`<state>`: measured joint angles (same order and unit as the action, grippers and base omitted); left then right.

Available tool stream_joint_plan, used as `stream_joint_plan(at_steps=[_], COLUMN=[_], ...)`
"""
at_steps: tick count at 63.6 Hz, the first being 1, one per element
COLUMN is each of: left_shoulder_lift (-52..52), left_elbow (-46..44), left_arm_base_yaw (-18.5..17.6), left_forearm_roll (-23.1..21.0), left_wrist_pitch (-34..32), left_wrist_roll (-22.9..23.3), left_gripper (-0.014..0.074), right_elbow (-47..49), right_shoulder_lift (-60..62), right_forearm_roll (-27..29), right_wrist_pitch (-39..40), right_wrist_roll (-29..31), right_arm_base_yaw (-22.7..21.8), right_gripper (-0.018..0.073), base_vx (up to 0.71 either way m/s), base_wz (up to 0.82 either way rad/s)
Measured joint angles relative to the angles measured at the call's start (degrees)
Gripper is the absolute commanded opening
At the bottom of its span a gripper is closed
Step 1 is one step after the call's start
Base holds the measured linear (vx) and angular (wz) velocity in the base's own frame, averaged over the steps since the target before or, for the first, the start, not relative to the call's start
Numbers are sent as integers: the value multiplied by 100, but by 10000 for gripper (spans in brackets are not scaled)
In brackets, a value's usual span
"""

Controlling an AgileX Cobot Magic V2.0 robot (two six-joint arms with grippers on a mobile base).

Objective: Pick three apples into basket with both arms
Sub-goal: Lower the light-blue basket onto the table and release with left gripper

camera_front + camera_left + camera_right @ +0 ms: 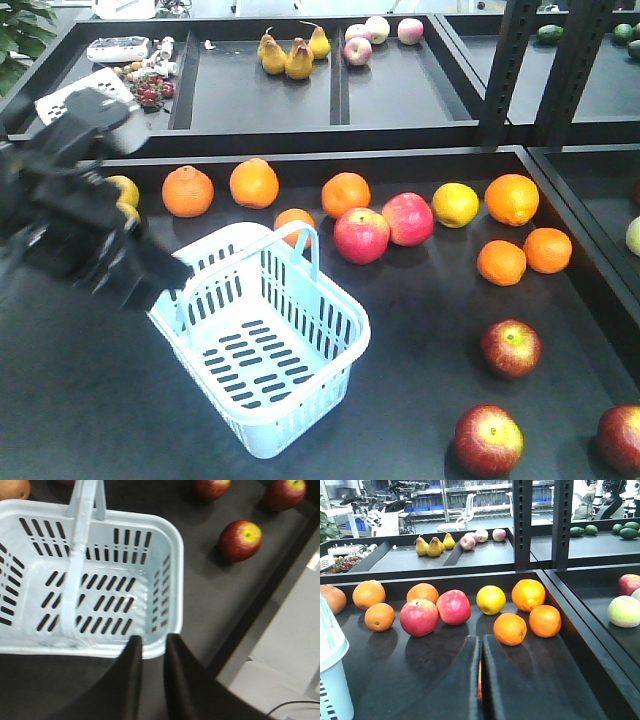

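L hand (150, 645) at basket (170, 575) rim; apples (511, 348) outside.

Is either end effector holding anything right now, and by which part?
Left end effector is above the basket's rim, holding nothing. Right end effector is shut on nothing.

Left arm (70, 215) bulky and black, reaching in from the left edge, angled downward, small white plate near its wrist, left gripper (150, 652) with fingers close together, narrow gap between, right gripper (480, 652) held low, fingers nearly touching, pointing forward
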<state>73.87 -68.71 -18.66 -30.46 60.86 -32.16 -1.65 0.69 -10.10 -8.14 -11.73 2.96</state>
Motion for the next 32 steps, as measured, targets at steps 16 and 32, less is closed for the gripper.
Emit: stream_joint_plan(at_steps=[16, 32], left_shoulder_lift=[-1948, -3536], left_elbow=[2281, 4464], left_arm_base_yaw=[0, 0], left_forearm_roll=[-1199, -2109], left_wrist_pitch=[-1013, -2222], left_wrist_roll=[-794, -1393], left_gripper=[-8, -6], right_elbow=[0, 0], right_shoulder_lift=[0, 0], right_forearm_roll=[0, 7], right_wrist_pitch=[0, 0], right_wrist_roll=[0, -6], right_arm_base_yaw=[0, 0], right_gripper=[-1, -1], base_vx=[0, 0], base_wz=[0, 0])
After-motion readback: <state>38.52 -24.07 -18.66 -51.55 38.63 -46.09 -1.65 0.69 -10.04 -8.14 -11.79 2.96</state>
